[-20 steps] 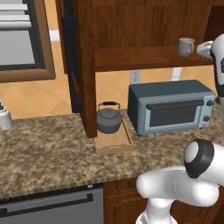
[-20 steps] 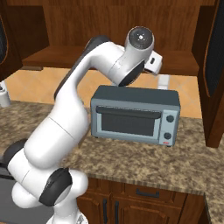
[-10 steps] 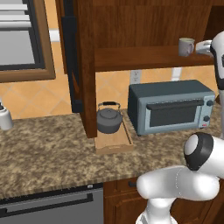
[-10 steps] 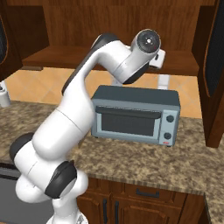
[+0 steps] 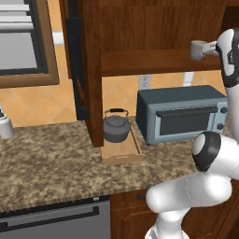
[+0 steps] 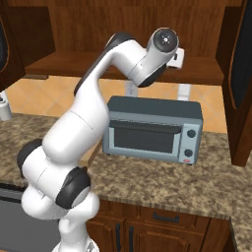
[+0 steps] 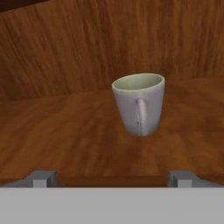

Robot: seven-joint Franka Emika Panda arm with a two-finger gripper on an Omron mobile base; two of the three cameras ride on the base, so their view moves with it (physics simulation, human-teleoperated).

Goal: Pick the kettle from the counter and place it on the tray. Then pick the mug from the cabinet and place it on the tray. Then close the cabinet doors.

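Observation:
The dark grey kettle [image 5: 115,127] stands on the light wooden tray [image 5: 122,153], which lies on the granite counter [image 5: 51,158]. On the cabinet [image 5: 140,32] shelf sits the pale mug [image 5: 198,49], upright, its handle facing the hand camera [image 7: 140,104]. My gripper [image 5: 209,47] is level with the shelf, just in front of the mug. In the hand view the gripper [image 7: 111,178] is open, with its fingertips [image 7: 42,178] wide apart at the shelf's front edge and nothing between them. The mug is a short way ahead of them. The cabinet doors [image 5: 76,60] [image 6: 241,59] stand open.
A grey toaster oven [image 5: 181,113] sits on the counter under the shelf, right of the tray. A white bottle [image 5: 4,125] stands at the far left. Lower drawers [image 6: 162,219] and a dishwasher front [image 5: 51,221] lie below the counter edge.
The arm's elbow has risen and swung, and the gripper has edged closer to the mug. Mug, kettle and tray have stayed put.

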